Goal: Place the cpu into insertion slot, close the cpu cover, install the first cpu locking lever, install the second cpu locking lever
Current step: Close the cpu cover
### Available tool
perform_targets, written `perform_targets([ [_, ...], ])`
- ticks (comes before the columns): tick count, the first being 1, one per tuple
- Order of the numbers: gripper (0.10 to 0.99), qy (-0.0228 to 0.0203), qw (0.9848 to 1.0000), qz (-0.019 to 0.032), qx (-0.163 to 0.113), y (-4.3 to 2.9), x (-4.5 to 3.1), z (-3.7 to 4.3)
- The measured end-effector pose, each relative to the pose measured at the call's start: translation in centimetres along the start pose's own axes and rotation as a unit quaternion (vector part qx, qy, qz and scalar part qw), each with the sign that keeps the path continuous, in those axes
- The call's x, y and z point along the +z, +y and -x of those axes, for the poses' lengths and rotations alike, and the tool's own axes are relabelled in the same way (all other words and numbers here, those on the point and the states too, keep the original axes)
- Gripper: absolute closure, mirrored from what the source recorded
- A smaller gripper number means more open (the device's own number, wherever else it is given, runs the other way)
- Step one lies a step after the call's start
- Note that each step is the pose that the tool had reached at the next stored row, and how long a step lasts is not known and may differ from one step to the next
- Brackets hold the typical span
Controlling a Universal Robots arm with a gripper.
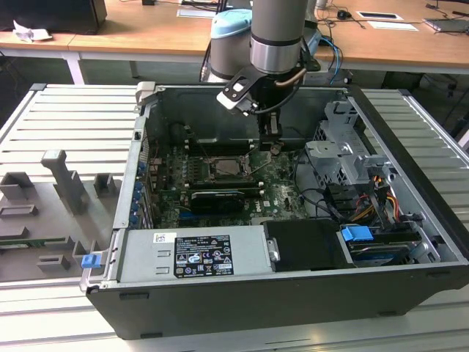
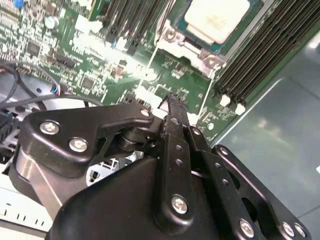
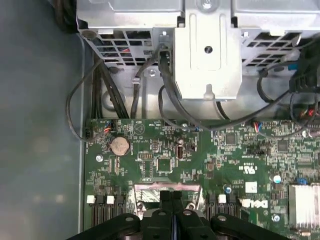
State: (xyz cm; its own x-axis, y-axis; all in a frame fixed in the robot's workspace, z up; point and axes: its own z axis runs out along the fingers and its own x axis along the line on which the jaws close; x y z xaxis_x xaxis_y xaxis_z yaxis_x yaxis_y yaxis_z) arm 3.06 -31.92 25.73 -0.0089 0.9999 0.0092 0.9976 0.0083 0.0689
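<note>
Cpu: the cpu (image 2: 217, 17), a pale silver-tan square, lay flat in its socket on the green board, as the second wrist view showed.
Socket: the insertion slot (image 1: 227, 167) sat near the middle of the board in the exterior view, a dark square with a thin silver rim.
Cover: the cpu cover (image 2: 186, 44), a silvery metal frame, stood open, swung up off the chip on the side toward the gripper.
Gripper: the gripper (image 1: 272, 145) hung inside the case, just to the exterior view's right of the socket and low over the board; contact with the board could not be told.
Fingers: the black fingers (image 2: 175, 130) were pressed together with no gap and held nothing.
Arm: the grey arm (image 1: 277, 29) came down from above.
Board: the motherboard (image 3: 165, 150) carried a coin battery (image 3: 120, 145) and long black memory slots (image 2: 260, 50) beside the socket.
Metal cage: a silver drive cage (image 3: 207, 50) stood past the board's edge, with black cables (image 3: 170, 100) looping beneath it.
Case: the open computer case (image 1: 293, 293) lay on its side.
Worktop: the ribbed grey worktop (image 1: 66, 125) carried the case and grey plastic holders (image 1: 66, 183).
</note>
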Motion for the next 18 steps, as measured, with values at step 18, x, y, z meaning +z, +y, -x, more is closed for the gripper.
perform_targets([
  [18,0.98,0.0002,0.9999,-0.0105,0.0,2.39,1.16,0.03],
])
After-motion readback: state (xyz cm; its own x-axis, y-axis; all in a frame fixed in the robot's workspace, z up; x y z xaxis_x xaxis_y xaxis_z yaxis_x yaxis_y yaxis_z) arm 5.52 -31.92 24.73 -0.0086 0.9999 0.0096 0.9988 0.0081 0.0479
